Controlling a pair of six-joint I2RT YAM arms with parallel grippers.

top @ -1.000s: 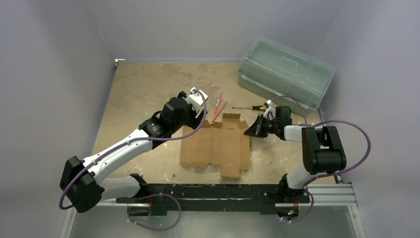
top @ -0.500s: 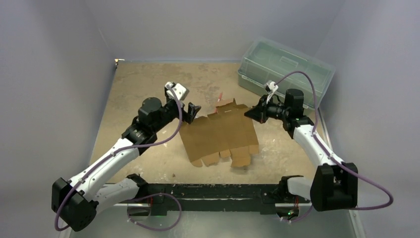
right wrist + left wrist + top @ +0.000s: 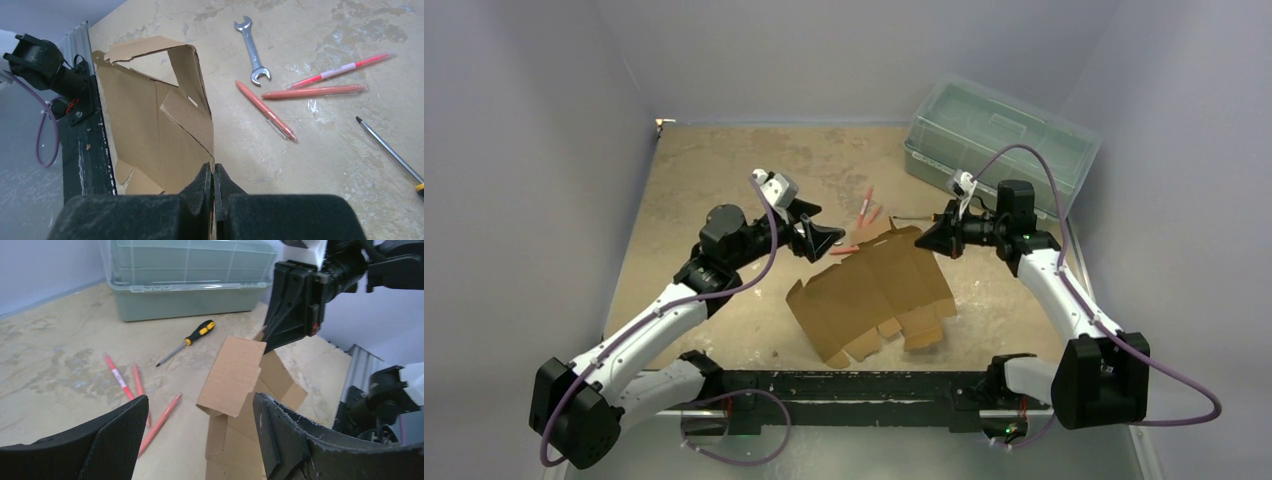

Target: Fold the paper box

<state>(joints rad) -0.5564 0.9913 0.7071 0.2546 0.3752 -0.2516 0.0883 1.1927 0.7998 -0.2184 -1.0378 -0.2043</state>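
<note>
From above, the paper box [image 3: 879,295] lies mid-table as an unfolded sheet. Its 1 o'clock corner is lifted off the table [image 3: 714,170] and pinched in your right gripper [image 3: 927,238]. Your left gripper [image 3: 821,236] hangs just beside the sheet's 10 o'clock corner, jaws spread and gripping nothing. The green bin [image 3: 999,140] stands at the table's 1 o'clock.

In the left wrist view, your wide-apart jaws frame a raised cardboard flap. The right gripper clamps the sheet's far edge at 1 o'clock. A screwdriver [image 3: 199,333] lies at 12 o'clock, and pens [image 3: 119,376] lie at 10.

In the right wrist view, your jaws are clenched on the cardboard's edge. A wrench [image 3: 250,50] lies at 1 o'clock.
</note>
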